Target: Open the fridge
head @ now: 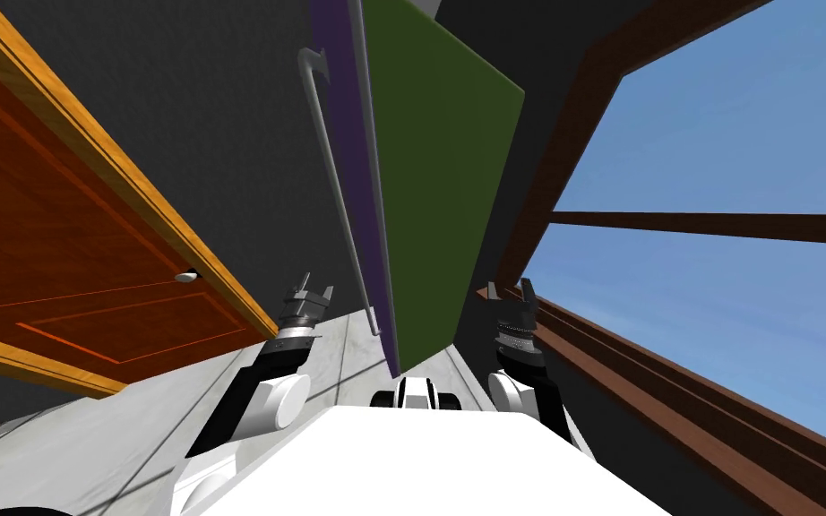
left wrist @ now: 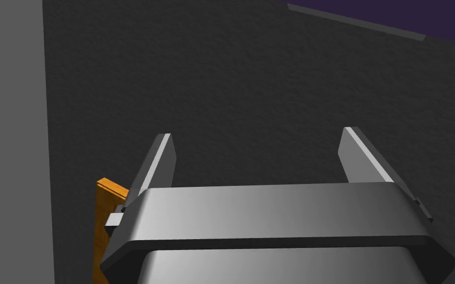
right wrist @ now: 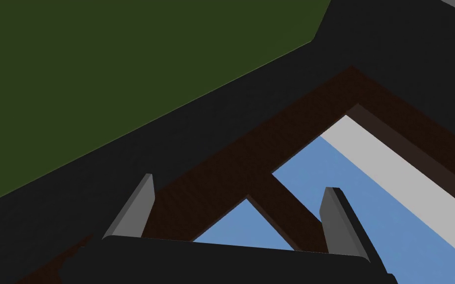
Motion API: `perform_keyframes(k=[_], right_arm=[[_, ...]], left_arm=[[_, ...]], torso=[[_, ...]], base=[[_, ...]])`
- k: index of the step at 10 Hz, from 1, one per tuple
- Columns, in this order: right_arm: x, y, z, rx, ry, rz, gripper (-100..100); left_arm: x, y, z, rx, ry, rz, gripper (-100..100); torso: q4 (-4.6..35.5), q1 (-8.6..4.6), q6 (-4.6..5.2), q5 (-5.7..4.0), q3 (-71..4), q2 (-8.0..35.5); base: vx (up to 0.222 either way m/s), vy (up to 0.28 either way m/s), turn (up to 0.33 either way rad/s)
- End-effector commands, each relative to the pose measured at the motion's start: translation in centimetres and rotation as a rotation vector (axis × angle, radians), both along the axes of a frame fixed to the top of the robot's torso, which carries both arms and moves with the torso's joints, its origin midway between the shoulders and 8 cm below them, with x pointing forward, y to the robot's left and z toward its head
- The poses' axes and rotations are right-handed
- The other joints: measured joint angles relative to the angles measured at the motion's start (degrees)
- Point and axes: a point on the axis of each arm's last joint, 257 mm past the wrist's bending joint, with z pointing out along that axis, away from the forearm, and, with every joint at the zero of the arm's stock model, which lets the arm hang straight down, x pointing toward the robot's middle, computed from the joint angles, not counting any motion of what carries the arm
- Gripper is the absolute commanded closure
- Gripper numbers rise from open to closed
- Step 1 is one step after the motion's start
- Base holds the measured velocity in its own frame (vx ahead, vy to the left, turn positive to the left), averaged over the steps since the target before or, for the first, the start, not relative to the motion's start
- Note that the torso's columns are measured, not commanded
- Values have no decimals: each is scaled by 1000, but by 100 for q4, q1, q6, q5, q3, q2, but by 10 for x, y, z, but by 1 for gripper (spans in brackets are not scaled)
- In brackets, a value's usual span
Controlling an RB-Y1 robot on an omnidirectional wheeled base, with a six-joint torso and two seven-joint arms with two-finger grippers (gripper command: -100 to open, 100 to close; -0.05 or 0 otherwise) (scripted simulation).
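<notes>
Tall box-shaped fridge with a purple front and dark green side (head: 443,197): dead ahead, between the two arms, standing on the pale marbled floor (head: 89,430) against a dark grey wall (head: 223,116). Door looks shut, task not started.

Long thin grey bar handle (head: 335,179): long axis vertical, runs up the front on the edge nearer the left arm. Its lower end is ahead of the left tool (head: 316,287) and a bit inboard of it, near but not touching. The left arm is clearly nearer.

Left forearm stretched forward and low. Fingers (left wrist: 160,158) stand apart with nothing between them. They aim at the wall, with the bar off to one side.

Right tool (head: 510,288): fingers also apart and empty, raised beside the green side, well away from the handle.

Judgement: the left tool must shift inboard so its fingers straddle the upright bar, then pull back. The hinge is probably on the green-side edge.
</notes>
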Motion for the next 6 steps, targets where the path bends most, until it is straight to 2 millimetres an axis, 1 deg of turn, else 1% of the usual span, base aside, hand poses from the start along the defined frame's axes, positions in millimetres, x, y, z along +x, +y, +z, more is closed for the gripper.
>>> perform_keyframes(k=[1, 2, 3, 6], right_arm=[[0, 0, 0, 0, 0, 0, 0], [0, 0, 0, 0, 0, 0, 0], [0, 0, 0, 0, 0, 0, 0], [0, 0, 0, 0, 0, 0, 0]], left_arm=[[3, 10, -11, -55, 40, 3, -100], [4, 13, -15, -74, 54, 4, -100], [5, 16, -19, -91, 67, 3, -100], [6, 22, -28, -136, 104, -1, -100]], torso=[[-1, 11, -1, 2, -1, 1], [2, 27, 0, 7, 5, 11], [4, 14, -1, 5, 8, 15], [2, 30, 0, 9, 4, 8]], base=[[122, -158, 135], [113, -200, 122], [130, -209, 183], [112, -156, 113]])
